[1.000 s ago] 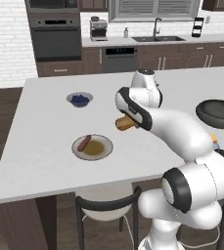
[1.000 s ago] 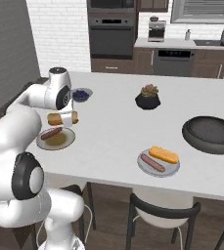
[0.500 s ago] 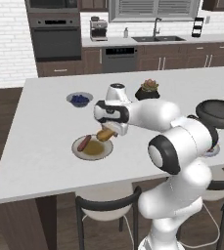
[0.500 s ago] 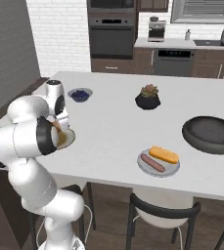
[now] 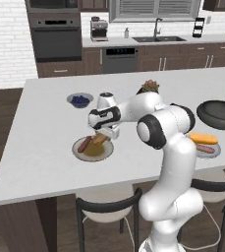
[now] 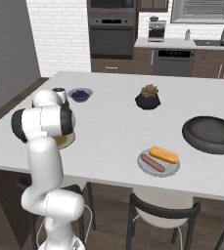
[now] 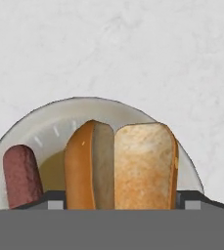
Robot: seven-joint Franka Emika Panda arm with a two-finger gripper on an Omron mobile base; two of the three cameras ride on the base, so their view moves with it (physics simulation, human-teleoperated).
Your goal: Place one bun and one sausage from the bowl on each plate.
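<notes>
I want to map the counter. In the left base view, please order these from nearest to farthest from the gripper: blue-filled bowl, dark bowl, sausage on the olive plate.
From the gripper:
1. sausage, just beside it, on the olive plate
2. blue-filled bowl, behind it
3. dark bowl, far right

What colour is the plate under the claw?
Cream rim, olive-brown centre; the plate shows best in the left base view.

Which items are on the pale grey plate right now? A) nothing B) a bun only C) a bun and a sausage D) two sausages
C: in the right base view the pale grey plate carries one bun and one sausage lying side by side, with the big dark bowl further back to its right.
</notes>
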